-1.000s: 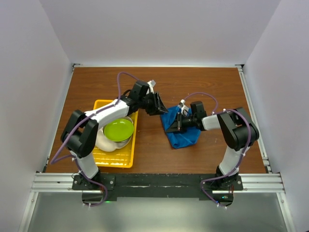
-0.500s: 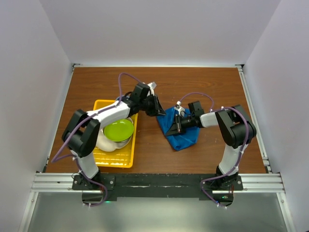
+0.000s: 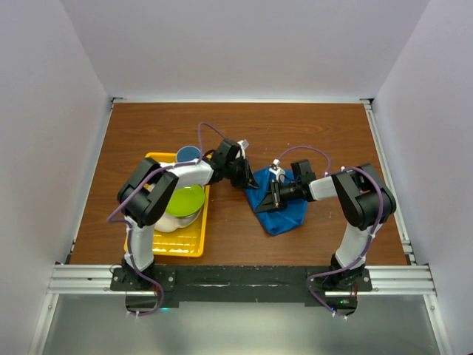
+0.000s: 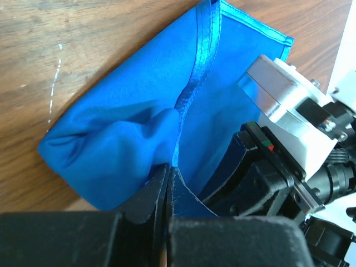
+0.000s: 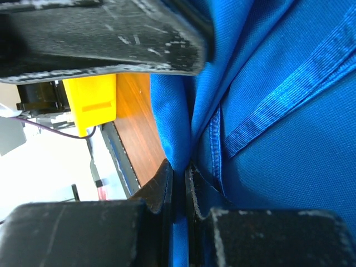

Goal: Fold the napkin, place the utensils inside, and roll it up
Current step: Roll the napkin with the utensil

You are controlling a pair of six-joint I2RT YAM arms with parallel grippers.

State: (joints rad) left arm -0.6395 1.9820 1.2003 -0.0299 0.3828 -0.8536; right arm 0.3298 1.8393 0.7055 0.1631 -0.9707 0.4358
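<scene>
Top external view: toward the worktop's left edge, a yellow tray [image 3: 177, 245] holds a green bowl [image 3: 183, 200], with a blue cup [image 3: 188, 154] at its far edge. Mid-worktop lies the bunched blue napkin [image 3: 284, 214], left jaws and right jaws each clamped on its folds.

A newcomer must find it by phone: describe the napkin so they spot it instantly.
On the brown wooden table, right of the yellow tray, lies the napkin. It is a crumpled, bright blue cloth with a stitched hem, soft and bigger than the small blue cup on the tray.
</scene>
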